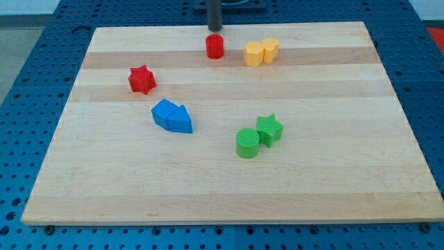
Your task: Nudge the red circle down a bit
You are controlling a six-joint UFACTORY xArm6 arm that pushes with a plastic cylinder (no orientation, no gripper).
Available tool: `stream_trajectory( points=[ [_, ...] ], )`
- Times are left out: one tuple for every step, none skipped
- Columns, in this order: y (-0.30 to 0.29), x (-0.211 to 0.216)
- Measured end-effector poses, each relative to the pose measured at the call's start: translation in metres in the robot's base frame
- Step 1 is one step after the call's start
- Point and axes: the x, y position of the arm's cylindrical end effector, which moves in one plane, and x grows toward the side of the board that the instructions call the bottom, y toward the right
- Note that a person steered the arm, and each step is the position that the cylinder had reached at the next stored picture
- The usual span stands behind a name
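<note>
Board: pale wood w/ a darker strip across near the view's top, sits on a blue perforated table showing on all sides. Little else of the room is visible; plenty of bare wood toward the view's bottom.

Progress, judged: push looks not yet made or only just starting. Red circle is close to the board's top edge, upright, w/ open wood right below it, so the whole short nudge toward the view's bottom seems left to do.

Places rel. to red circle:
- Blue pair: below and to the view's left, two blocks touching, shapes unclear.
- Green cylinder + green star: well below, slightly right, touching.
- Yellow pair: just to the view's right, touching each other, apart from the circle.
- Red star: left and a bit lower, well apart.

My tip: a plain rod, no jaws, holds nothing; just above the circle at the board's top edge. Touching or a hair apart, can't tell. Lined up for a straight downward push.
</note>
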Motion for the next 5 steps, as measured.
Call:
stream_trajectory(
  points=[
    [0.027,0.0],
    [0.031,0.001],
    [0.031,0.009],
    [0.032,0.011],
    [0.027,0.018]
  ],
)
